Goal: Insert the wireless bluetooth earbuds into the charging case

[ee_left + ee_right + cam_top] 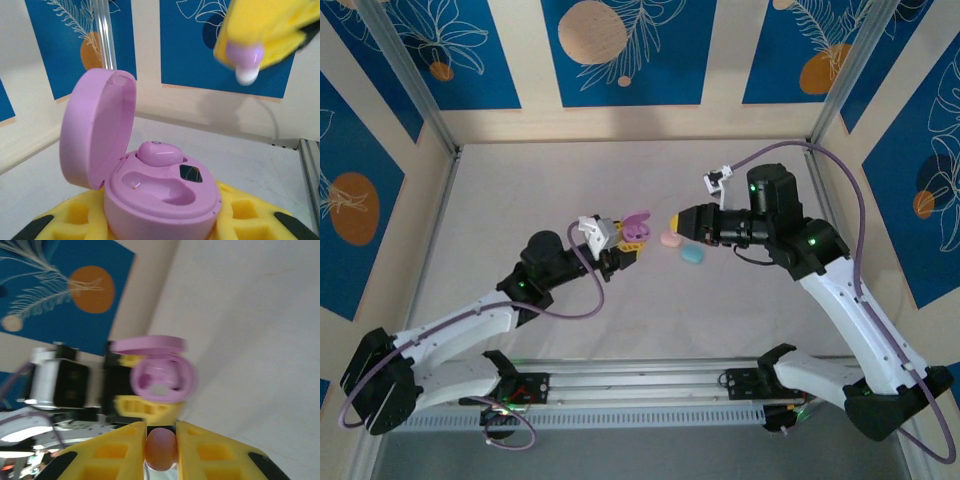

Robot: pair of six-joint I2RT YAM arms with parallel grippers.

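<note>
While the left gripper clamps the open purple case, the right gripper pinches an earbud needing alignment over the empty socket

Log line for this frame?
left end effector: shut on open purple case | seated earbud in one slot, other slot empty | right end effector: shut on second earbud, not inserted

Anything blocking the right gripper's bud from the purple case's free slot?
Nothing visible: purple case lid swung back, free slot bare beside the seated bud, open air to the held bud in the right gripper.
</note>
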